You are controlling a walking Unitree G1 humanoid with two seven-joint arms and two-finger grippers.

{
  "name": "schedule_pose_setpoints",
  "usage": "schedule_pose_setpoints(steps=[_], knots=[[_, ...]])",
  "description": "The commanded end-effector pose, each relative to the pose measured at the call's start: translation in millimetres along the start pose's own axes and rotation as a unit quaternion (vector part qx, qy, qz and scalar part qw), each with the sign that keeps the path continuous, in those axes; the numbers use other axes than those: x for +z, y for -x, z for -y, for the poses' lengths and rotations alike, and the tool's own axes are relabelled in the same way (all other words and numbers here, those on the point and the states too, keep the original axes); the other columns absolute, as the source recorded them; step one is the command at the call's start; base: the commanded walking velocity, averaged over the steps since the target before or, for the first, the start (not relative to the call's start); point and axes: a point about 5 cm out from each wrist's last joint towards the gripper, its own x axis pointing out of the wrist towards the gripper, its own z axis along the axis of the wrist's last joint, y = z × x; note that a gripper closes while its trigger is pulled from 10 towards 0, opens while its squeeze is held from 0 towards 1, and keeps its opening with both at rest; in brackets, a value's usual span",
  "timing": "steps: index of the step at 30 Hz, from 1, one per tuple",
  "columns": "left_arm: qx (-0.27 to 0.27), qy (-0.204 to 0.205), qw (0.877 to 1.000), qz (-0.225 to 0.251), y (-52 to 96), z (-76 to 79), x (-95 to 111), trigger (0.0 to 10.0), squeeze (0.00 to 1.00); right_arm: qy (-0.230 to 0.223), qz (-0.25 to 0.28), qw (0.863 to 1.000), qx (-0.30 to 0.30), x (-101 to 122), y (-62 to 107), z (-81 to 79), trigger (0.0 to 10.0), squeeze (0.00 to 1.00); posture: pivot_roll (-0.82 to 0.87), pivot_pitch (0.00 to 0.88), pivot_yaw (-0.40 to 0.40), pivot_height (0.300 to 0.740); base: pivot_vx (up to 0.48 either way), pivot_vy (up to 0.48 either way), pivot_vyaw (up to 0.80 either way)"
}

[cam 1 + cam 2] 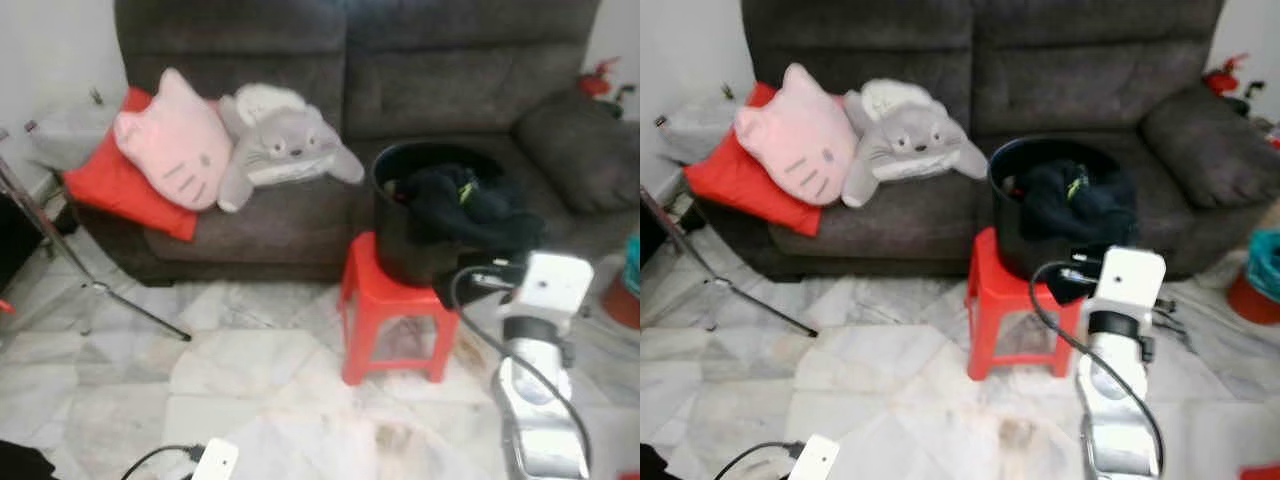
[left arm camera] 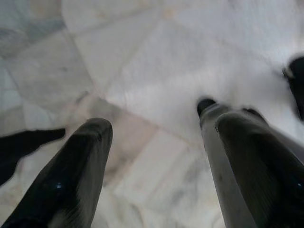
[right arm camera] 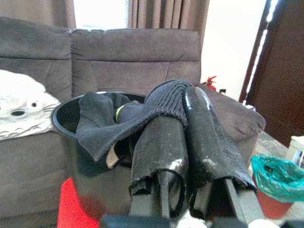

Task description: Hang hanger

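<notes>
A black bucket (image 1: 405,250) stands on a red plastic stool (image 1: 390,315) in front of the sofa. Dark clothes (image 1: 470,205) are heaped in it and spill over the rim. My right gripper (image 1: 478,278) reaches to the bucket's near right side. In the right wrist view its fingers (image 3: 159,142) lie close together, shut on a dark knitted cloth (image 3: 164,102) that drapes over their tips and runs back into the bucket (image 3: 71,118). My left gripper (image 2: 154,123) hangs low over the marble floor, open, with nothing between its fingers. I see no hanger.
A dark grey sofa (image 1: 420,80) carries a red cushion (image 1: 115,185), a pink cat pillow (image 1: 175,140) and a grey plush toy (image 1: 280,145). A metal rack leg (image 1: 95,285) slants across the floor at left. A teal bag (image 3: 278,173) sits on a red pot at right.
</notes>
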Motion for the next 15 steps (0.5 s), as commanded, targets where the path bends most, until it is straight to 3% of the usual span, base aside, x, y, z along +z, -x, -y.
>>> schedule_pose_setpoints(steps=[1,15], knots=[[0.005,0.006,1.000,-0.005,0.2,-2.8,-2.2,10.0,0.00,0.004,0.014,1.000,0.001,6.2,-1.9,-0.1,10.0,0.00,-0.24,0.016,0.049,0.740,-0.326,0.000,0.00],[0.006,0.004,1.000,-0.004,-0.1,-4.2,-1.2,10.0,0.00,0.026,0.027,0.999,0.006,9.2,-3.6,-1.8,10.0,0.00,-0.23,0.019,0.054,0.740,-0.324,0.000,0.00]])
